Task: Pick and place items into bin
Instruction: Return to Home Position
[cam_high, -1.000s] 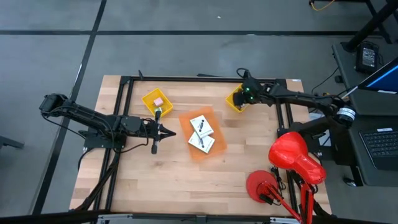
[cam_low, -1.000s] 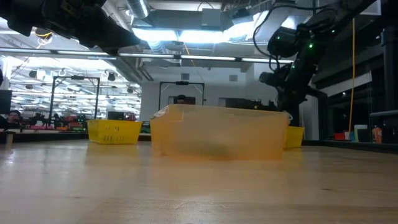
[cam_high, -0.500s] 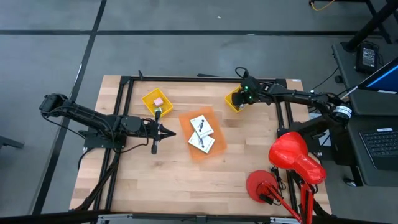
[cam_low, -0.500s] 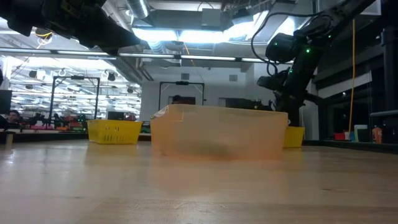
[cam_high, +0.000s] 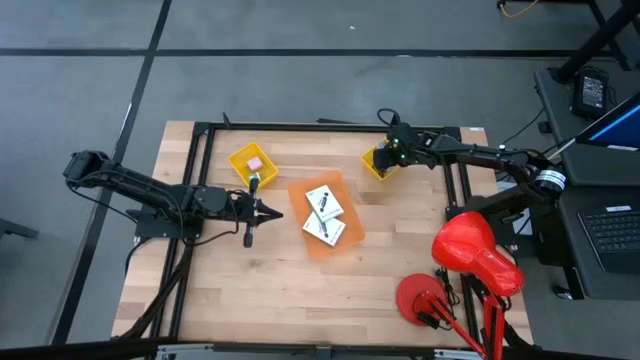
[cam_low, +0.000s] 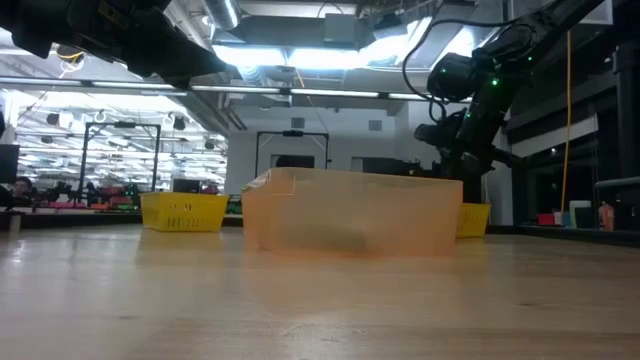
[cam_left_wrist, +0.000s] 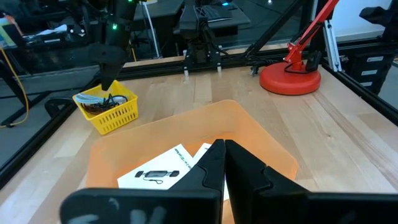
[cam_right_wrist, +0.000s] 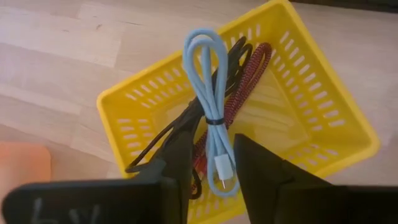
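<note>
Right gripper (cam_right_wrist: 214, 146) has shifted slightly above the bin (cam_right_wrist: 323, 99) near the worktop's far-right corner, jaws parted, empty; lower to the cords (cam_right_wrist: 208, 87) and close on one. Left gripper (cam_left_wrist: 222, 149) closed, empty.

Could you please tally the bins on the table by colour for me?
Yellow: 2, the left yellow bin and the right yellow bin
Orange: 1, the orange bin
Total: 3
</note>
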